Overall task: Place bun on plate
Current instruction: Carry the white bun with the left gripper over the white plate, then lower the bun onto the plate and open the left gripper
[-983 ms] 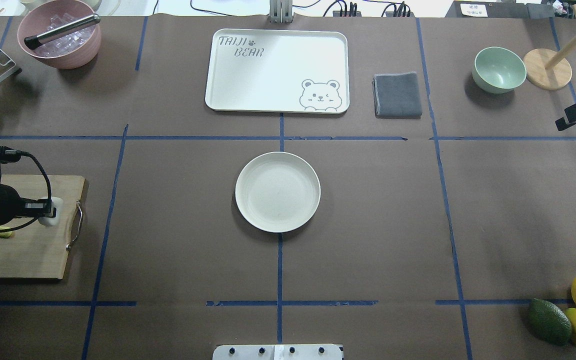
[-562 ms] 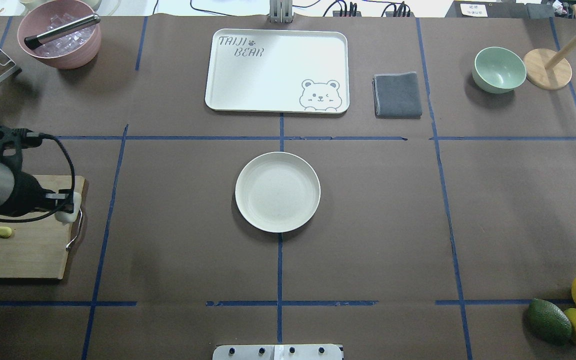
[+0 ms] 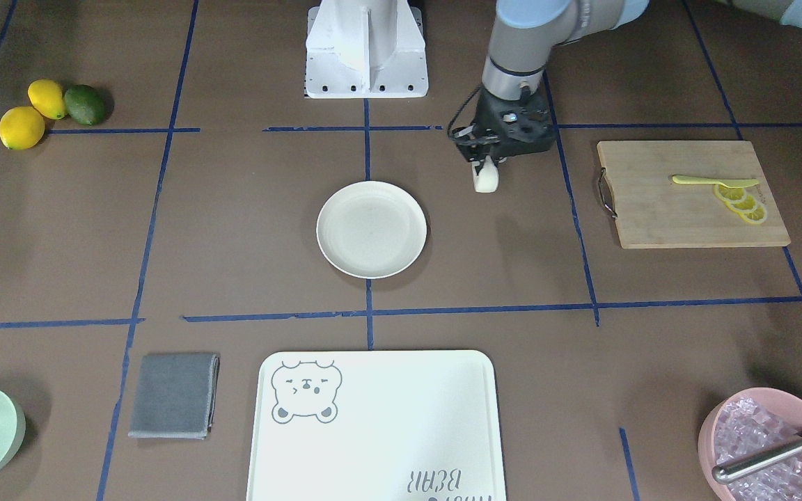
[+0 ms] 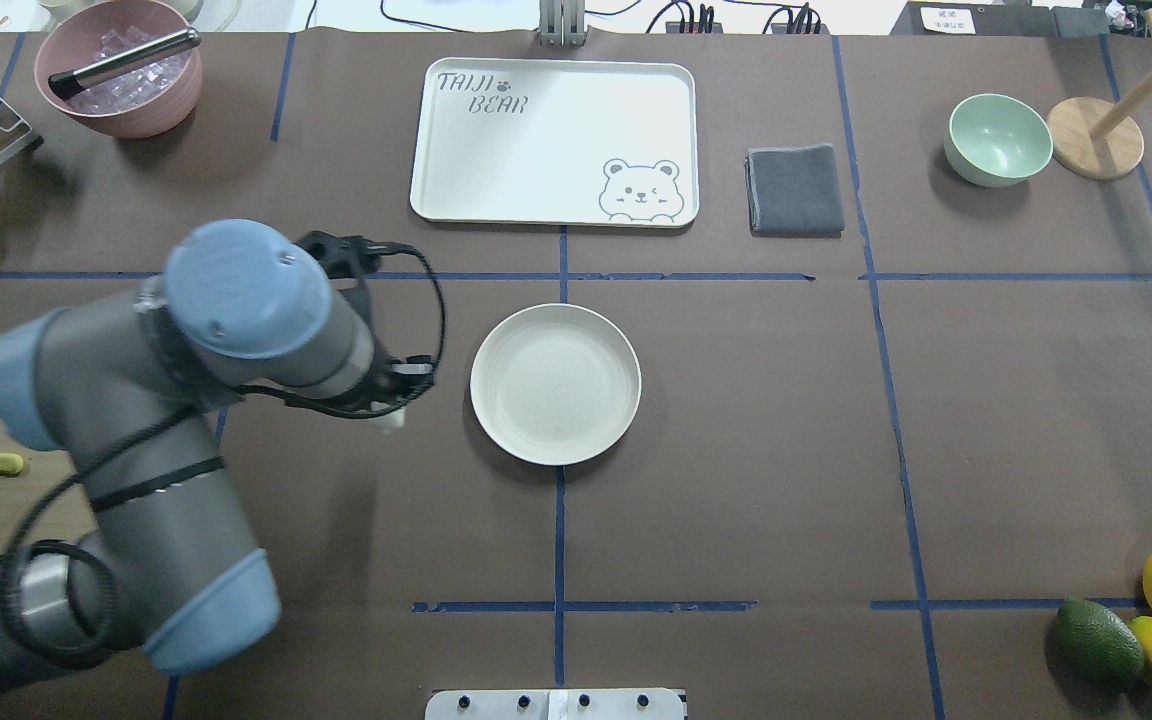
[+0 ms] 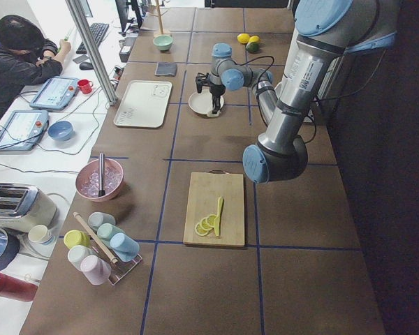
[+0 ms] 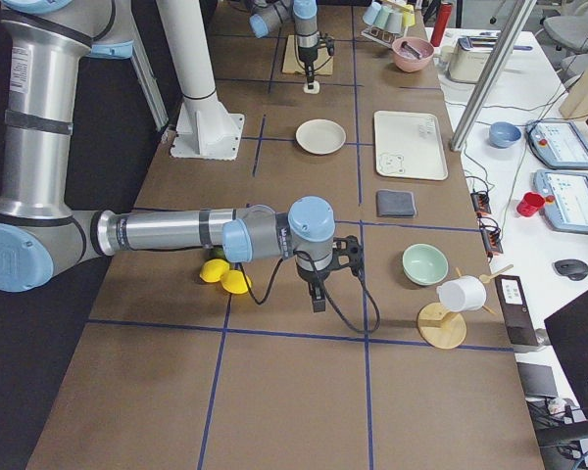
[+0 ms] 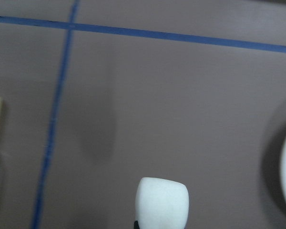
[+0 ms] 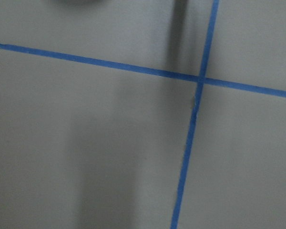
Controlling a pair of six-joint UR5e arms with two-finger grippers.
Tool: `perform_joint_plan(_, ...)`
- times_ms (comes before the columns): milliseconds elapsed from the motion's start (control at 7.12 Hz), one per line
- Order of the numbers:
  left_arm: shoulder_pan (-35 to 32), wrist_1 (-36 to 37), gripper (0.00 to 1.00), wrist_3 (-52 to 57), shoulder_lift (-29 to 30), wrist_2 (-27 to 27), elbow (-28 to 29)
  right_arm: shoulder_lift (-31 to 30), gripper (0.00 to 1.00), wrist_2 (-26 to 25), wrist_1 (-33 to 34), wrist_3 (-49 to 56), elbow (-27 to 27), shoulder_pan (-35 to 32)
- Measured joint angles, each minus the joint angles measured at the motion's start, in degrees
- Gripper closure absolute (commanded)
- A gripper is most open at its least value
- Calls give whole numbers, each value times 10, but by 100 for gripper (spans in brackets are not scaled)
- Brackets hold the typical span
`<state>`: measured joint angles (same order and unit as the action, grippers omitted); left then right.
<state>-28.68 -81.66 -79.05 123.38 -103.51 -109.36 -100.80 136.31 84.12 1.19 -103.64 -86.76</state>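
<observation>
fingers of my left gripper (image 3: 484, 167) are pinching the bun (image 3: 485, 181), which hangs above bare tabletop (image 3: 512, 229) just beside the plate (image 3: 371, 229), on the robot's left of it and not yet over it. i judge the pickup done. what's left is crossing the rim, lowering and letting go. the plate is empty. my right gripper (image 6: 318, 302) sits well apart, and i cannot tell how its fingers stand.

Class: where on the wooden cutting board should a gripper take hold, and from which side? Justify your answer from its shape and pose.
Probably the metal handle on the cutting board, at its short edge facing the plate, approached from that side. The board lies flat, offering only thin edges, and lemon slices sit near its far end.
</observation>
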Motion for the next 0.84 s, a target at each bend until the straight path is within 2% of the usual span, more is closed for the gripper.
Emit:
perform_joint_plan(281,39,-27,71,-44,106,41,114,-3,0,18,0,36,37,-25)
perform_joint_plan(562,48,-93,71,-54,138,63,189,-2,0,28,0,40,44,-29)
perform_joint_plan(843,48,-133,71,-53,148,76,231,-1,0,30,0,40,44,-30)
